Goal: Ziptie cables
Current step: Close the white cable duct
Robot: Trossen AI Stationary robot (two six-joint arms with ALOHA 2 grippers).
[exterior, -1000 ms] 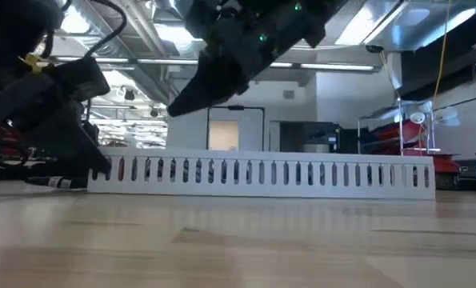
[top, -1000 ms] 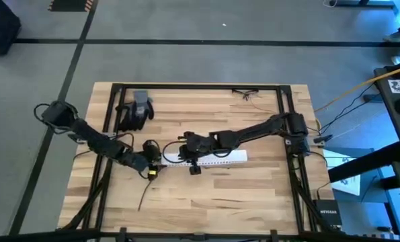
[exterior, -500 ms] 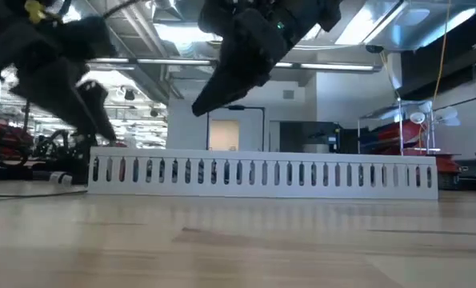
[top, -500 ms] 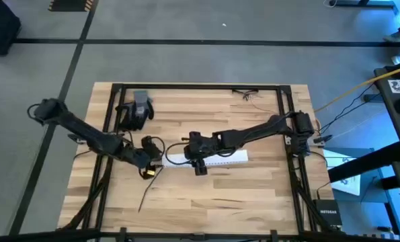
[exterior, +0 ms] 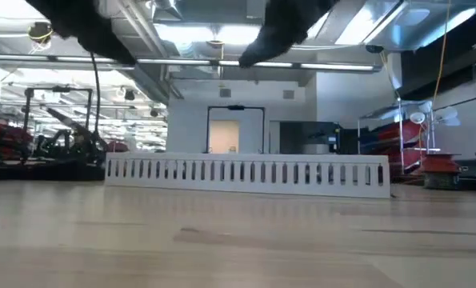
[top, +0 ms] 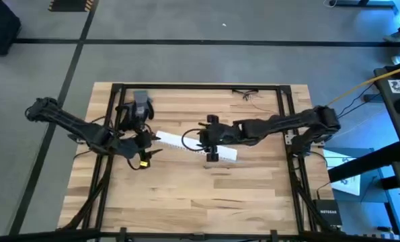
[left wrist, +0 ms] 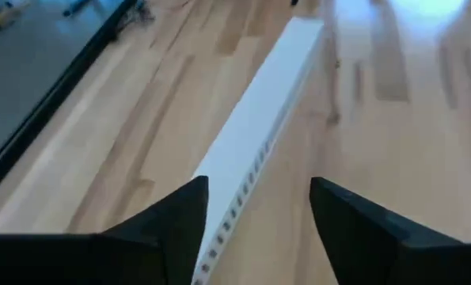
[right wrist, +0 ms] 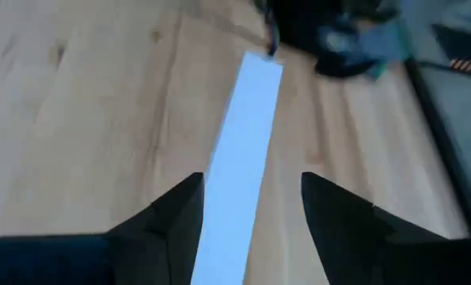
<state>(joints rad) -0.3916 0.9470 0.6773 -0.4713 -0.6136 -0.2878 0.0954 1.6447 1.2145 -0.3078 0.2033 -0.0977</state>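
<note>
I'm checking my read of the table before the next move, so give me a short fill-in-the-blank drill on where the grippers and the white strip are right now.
1. The long slotted strip on the table is coloured ____.
2. In both wrist views, each gripper's fingers stand ____, with the strip showing between them.
3. The left gripper is at the strip's left end, while the right gripper is over its ____.
4. The dark glove lies nearest the ____ gripper.

Missing words: white; open; middle; left

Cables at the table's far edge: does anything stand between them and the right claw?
Nothing visible does. Only bare table lies between the right claw and the cables. The white slotted strip lies under the claw, off that path.
</note>
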